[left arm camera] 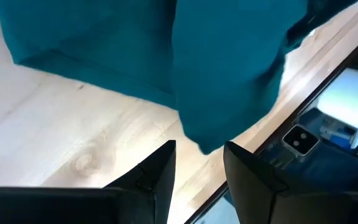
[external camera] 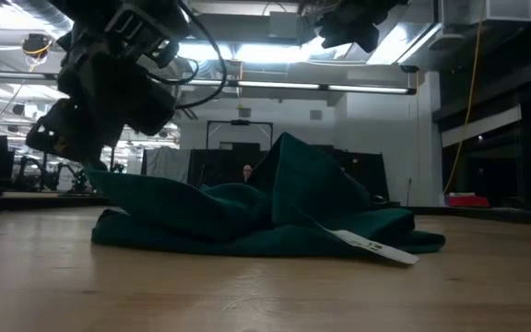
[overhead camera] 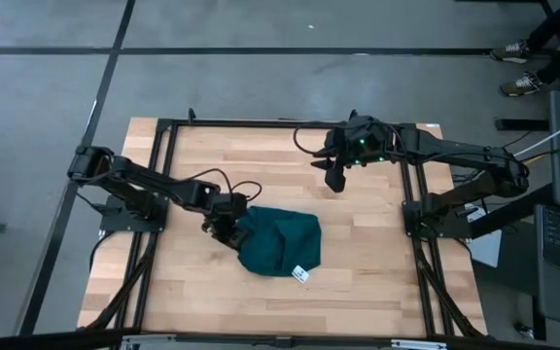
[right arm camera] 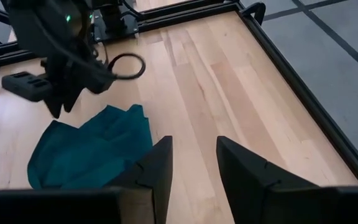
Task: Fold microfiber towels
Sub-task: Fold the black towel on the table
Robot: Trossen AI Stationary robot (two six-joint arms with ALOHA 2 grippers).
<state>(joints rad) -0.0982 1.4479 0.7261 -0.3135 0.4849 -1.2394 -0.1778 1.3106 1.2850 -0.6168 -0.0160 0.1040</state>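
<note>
High view shows one teal-green microfiber towel [overhead camera: 278, 241], crumpled on the wooden surface [overhead camera: 358, 272] near the middle, with one small white tag [overhead camera: 299, 273] at its edge; the tag's print is too small to read. Two arms are in view. The left claw [overhead camera: 224, 229] is at the towel's left edge, though whether it pinches cloth I cannot tell. The right claw [overhead camera: 336, 179] hangs spread apart and empty, well apart from the towel.

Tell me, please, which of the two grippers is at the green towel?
The left gripper, low at the towel's edge farthest from the white tag. The right gripper hangs raised over bare wood, well apart from it.
</note>
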